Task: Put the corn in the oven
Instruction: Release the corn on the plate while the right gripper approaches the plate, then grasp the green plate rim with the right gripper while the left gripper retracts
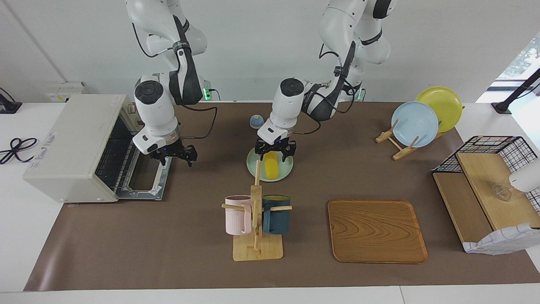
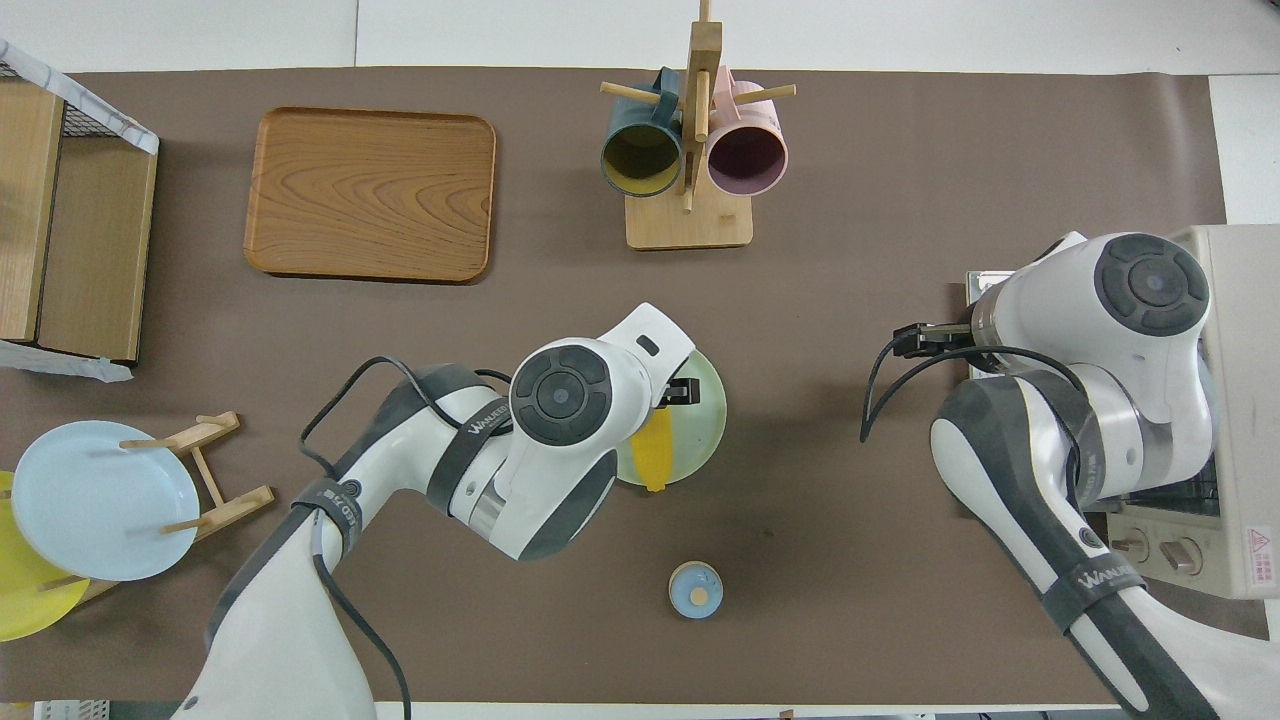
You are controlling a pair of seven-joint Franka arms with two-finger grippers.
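The yellow corn [image 1: 271, 166] lies on a pale green plate [image 1: 287, 172] in the middle of the table; it also shows in the overhead view [image 2: 655, 462]. My left gripper [image 1: 275, 154] is low over the corn's end nearer the mug rack. It is open, with one finger on each side of the cob. The off-white oven [image 1: 69, 145] stands at the right arm's end of the table. Its door [image 1: 143, 182] is dropped open and the wire rack shows inside. My right gripper [image 1: 174, 155] hangs open and empty over the open door.
A wooden mug rack [image 1: 256, 219] with a pink and a dark blue mug stands farther out than the plate, and a wooden tray [image 1: 376, 231] lies beside it. A plate stand [image 1: 415, 125], a wire basket [image 1: 485, 185] and a small blue lid [image 1: 256, 121] are also there.
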